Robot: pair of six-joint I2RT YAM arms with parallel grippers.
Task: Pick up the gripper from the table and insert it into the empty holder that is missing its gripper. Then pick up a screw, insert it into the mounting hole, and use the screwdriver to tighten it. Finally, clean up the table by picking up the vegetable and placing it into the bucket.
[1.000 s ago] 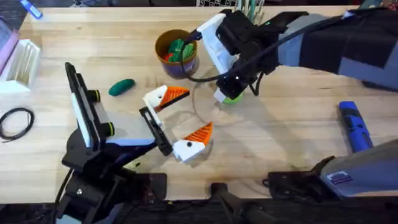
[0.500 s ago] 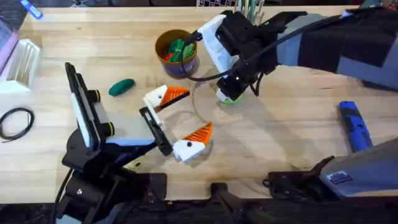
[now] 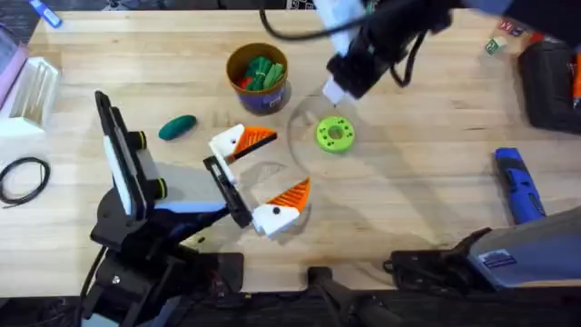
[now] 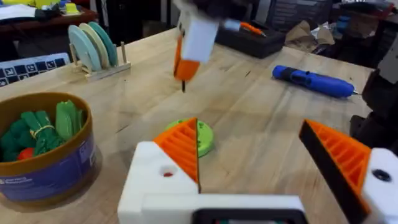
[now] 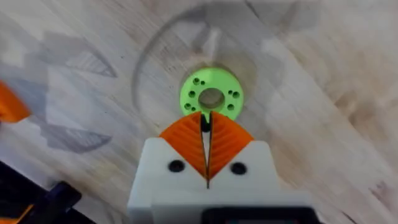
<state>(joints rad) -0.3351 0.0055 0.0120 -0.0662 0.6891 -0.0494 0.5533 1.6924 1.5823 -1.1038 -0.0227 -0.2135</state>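
The right gripper (image 3: 335,89) hung above the table (image 3: 427,136) in the upper middle of the overhead frame, its orange pads pressed together with a small dark thing, too small to identify, pinched at their tips (image 5: 205,123). Directly below it in the right wrist view lay the flat green disc (image 5: 211,98), which in the overhead frame sat just below and beside the gripper.

The left gripper (image 3: 268,174) rested low at center frame, its two orange-tipped white fingers (image 3: 241,141) spread well apart and holding nothing. The bucket (image 3: 258,78), with green and red toy pieces inside, stood at upper center, to the left of the right gripper. The vegetable (image 3: 177,126) lay on the wood at left of center, well apart from the bucket. The screwdriver (image 3: 517,184) lay at the right edge of the frame, far from both grippers.
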